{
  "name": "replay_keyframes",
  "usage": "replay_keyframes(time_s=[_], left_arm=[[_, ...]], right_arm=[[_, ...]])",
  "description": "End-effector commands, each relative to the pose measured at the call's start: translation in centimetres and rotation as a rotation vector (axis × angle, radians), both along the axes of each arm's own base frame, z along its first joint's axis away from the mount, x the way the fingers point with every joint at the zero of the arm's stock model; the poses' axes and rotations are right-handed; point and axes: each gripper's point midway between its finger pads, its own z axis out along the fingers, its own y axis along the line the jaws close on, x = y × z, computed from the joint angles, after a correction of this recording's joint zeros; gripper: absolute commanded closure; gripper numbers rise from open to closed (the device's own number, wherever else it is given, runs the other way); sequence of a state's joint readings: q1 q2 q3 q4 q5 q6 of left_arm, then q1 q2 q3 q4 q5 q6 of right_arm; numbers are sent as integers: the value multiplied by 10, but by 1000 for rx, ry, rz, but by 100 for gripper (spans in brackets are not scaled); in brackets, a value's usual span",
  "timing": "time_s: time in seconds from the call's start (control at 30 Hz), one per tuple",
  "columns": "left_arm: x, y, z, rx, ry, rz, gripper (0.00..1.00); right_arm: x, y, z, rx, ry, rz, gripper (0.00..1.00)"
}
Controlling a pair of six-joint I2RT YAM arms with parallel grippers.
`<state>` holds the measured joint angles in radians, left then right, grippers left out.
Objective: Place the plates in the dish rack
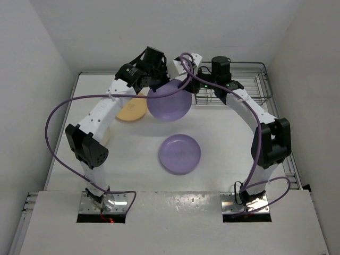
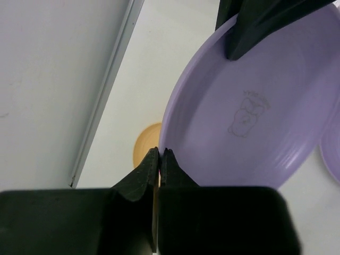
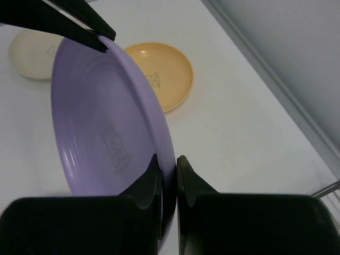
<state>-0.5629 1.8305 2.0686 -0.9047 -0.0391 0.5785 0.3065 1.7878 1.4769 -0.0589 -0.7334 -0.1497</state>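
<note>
1. Plates: one lavender plate (image 1: pixel 169 101) hangs tilted in the air, its rim pinched by both grippers.
2. The right gripper (image 3: pixel 169 164) clamps one edge; the left gripper (image 2: pixel 160 154) nips the same edge.
3. Flat on the table (image 1: pixel 228 138) lie a second lavender plate (image 1: pixel 179 154), an orange-yellow plate (image 1: pixel 132 110) and a cream plate (image 3: pixel 34 47).
4. The dish rack (image 1: pixel 255 85) stands at the far right corner.

Wht arms (image 1: pixel 102 112), blk joints (image 1: pixel 272 142), purple cables (image 1: pixel 64 102)

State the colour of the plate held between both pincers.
Lavender purple: the plate shows clearest in the right wrist view.
</note>
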Motion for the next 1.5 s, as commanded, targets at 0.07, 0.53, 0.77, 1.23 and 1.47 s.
replay_keyframes(time_s=[0.07,0.53,0.77,1.23,1.47], left_arm=[[2,-5,28,-37,-69,7,73],[24,59,-17,-41,75,168,23],[22,71,-59,-26,187,202,26],[33,67,-90,101,215,184,26],[39,70,-92,128,204,200,26]], right_arm=[[27,-22,60,-59,-451,-1,100],[154,-126,120,-512,-1041,-192,100],[199,-173,86,-493,-1081,-228,100],[204,-221,88,-194,-986,-176,100],[204,-227,60,-218,-963,-119,100]])
